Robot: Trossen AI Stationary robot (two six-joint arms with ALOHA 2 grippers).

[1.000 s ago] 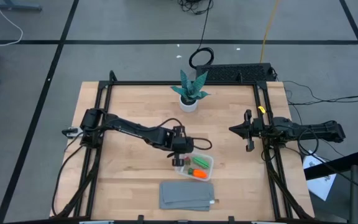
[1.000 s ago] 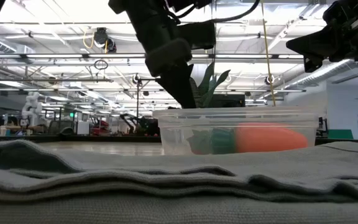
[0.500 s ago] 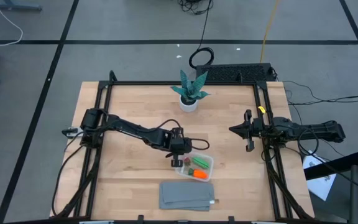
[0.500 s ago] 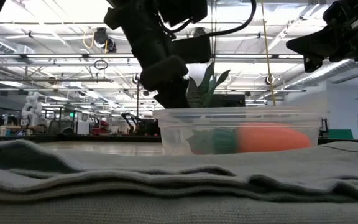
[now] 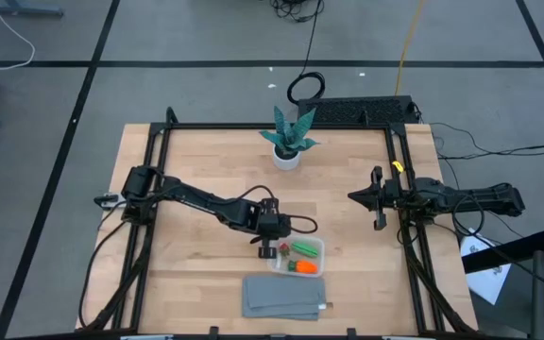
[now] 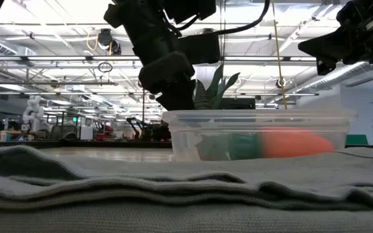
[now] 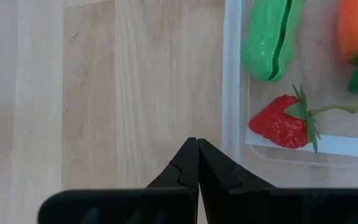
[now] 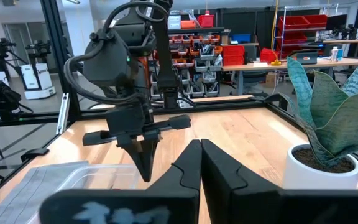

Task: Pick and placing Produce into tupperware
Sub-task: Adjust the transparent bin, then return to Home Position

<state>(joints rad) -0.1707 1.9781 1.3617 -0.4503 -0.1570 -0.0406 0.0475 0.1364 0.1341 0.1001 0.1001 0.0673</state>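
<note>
Clear plastic tupperware is sitting toward the near middle of the wooden table, and all three produce bits are lying inside it: the green piece, the orange carrot with its green top, and the little red strawberry down by one end wall. Just beside the box on its near side, the folded grey cloth is taking up the strip toward the table edge, so that side is looking tight. Toward the far edge the wood is lying bare up to the teal plant in a white pot, and the black frame rails are running along the left and right edges. The left gripper is hanging right over the box's outer wall on its left side, fingers pressed fully together and carrying nothing, tips pointing down just outside the rim. The right gripper is parked well apart over by the right rail, also clamped shut on nothing
</note>
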